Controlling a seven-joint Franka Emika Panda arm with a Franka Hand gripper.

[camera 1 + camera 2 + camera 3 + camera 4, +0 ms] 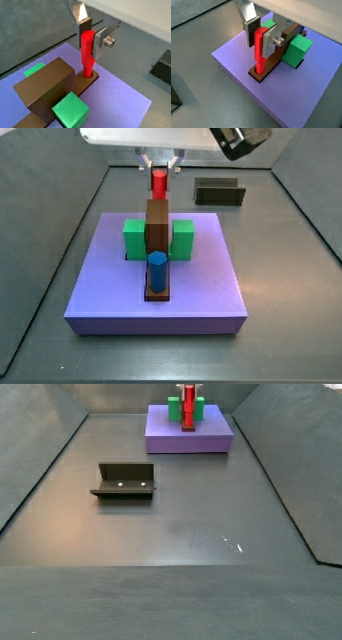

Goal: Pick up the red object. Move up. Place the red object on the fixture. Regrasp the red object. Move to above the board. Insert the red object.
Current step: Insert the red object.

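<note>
We saw the red object [87,54], a slim glossy peg, standing upright with its lower end in a slot of the brown strip [264,70] on the board [244,65], a matte lavender slab. The gripper [91,34] clasped the peg's top between flat silver plates. In a side view, the empty dark fixture [124,482] sat at nine o'clock, well apart from the board.

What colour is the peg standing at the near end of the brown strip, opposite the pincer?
Blue peg, clearest in a side view; the pincer holds the red object.
</note>
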